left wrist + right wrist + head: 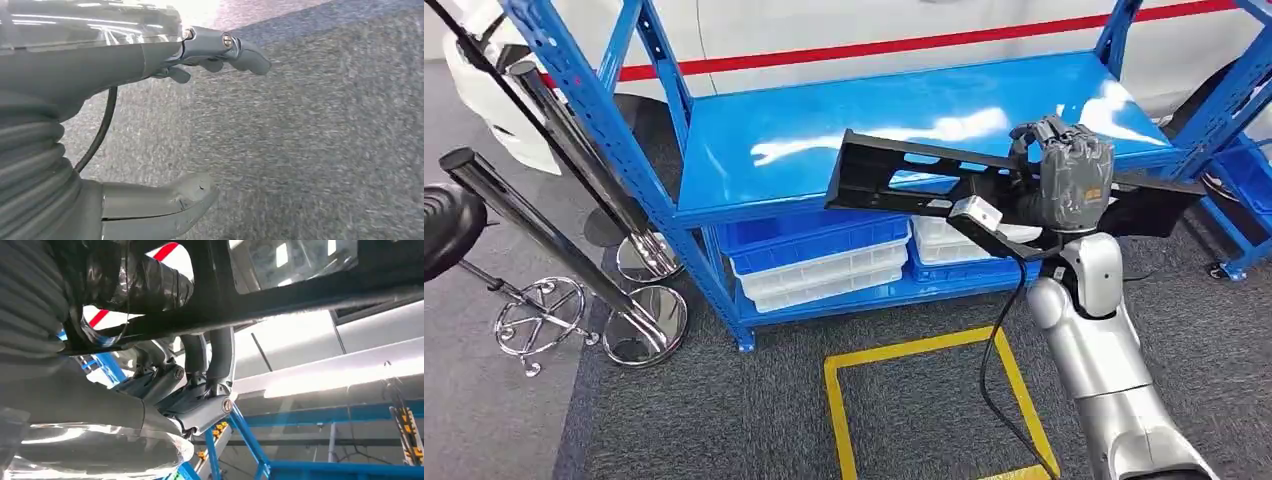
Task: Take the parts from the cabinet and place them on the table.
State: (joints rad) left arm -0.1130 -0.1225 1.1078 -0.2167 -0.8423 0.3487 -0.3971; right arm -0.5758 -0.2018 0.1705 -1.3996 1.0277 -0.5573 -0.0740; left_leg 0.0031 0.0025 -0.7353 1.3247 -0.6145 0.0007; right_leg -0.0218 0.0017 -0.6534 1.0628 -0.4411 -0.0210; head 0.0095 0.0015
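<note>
Silver right arm rises from five o'clock; its grey right hand (1064,180) curls its fingers around a long black plastic frame part (904,178), held level above the blue metal shelf (824,130) at twelve o'clock; left hand (150,125) hangs over grey carpet (325,140), fingers apart, holding nothing.

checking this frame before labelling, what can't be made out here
- Long black part: far end hidden behind the right hand, head view.
- White bins on the blue rack: contents hidden by the shelf above.
- Left hand: over grey carpet, holding nothing, left wrist view.
</note>
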